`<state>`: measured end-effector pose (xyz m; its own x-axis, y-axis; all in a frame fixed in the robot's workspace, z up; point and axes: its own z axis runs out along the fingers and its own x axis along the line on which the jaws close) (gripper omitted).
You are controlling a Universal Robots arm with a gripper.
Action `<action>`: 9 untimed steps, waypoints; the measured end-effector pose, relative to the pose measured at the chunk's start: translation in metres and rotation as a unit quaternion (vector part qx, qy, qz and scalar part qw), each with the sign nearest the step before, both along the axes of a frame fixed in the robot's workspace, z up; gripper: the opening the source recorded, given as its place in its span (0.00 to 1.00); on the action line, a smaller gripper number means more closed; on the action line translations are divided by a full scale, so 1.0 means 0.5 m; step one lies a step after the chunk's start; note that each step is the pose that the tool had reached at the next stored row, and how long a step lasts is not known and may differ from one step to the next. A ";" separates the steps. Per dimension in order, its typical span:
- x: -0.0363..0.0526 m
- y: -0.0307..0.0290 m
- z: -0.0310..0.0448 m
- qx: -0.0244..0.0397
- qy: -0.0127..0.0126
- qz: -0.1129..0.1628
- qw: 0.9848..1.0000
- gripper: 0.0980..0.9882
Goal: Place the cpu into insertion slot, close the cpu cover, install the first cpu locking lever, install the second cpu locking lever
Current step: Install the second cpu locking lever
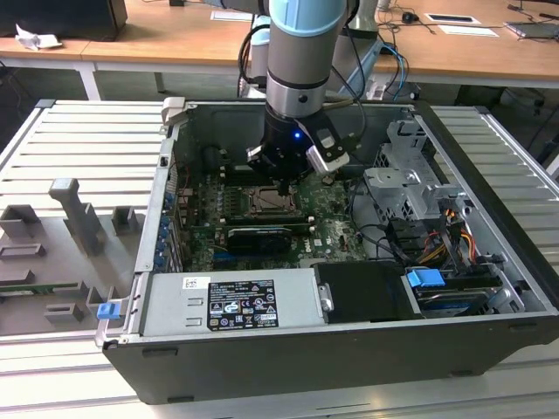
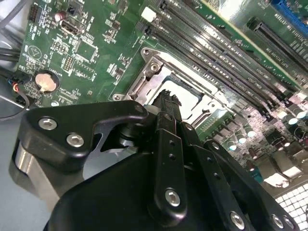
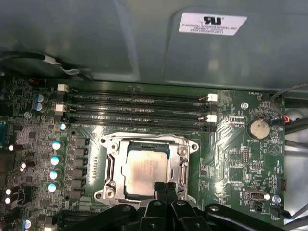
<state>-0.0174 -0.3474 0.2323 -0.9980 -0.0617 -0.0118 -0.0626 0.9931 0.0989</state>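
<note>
The cpu, a pale silver-beige square, lies in the insertion slot on the green board. The cpu cover, a silver frame, lies flat around the chip's face. My gripper hovers just over the socket's edge with its two black fingers pressed together and nothing between them. In the second wrist view the fingers point down at the cpu. In the exterior view the gripper hangs over the socket inside the open computer case.
Long black memory slots run beside the socket. A coin battery sits nearby. A black card, a grey power supply, a drive cage with cables and the case walls surround the board.
</note>
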 end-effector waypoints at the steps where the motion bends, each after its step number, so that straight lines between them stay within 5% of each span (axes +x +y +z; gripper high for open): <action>1: 0.000 -0.006 -0.001 0.000 0.000 0.000 1.000 0.01; 2: 0.000 -0.018 -0.001 0.001 0.000 0.000 1.000 0.01; 4: 0.000 -0.039 -0.003 0.018 0.000 0.000 1.000 0.01; 9: 0.000 -0.051 -0.003 0.019 0.000 0.000 1.000 0.01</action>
<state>-0.0174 -0.3728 0.2306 -0.9980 -0.0612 -0.0143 -0.0626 0.9886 0.1367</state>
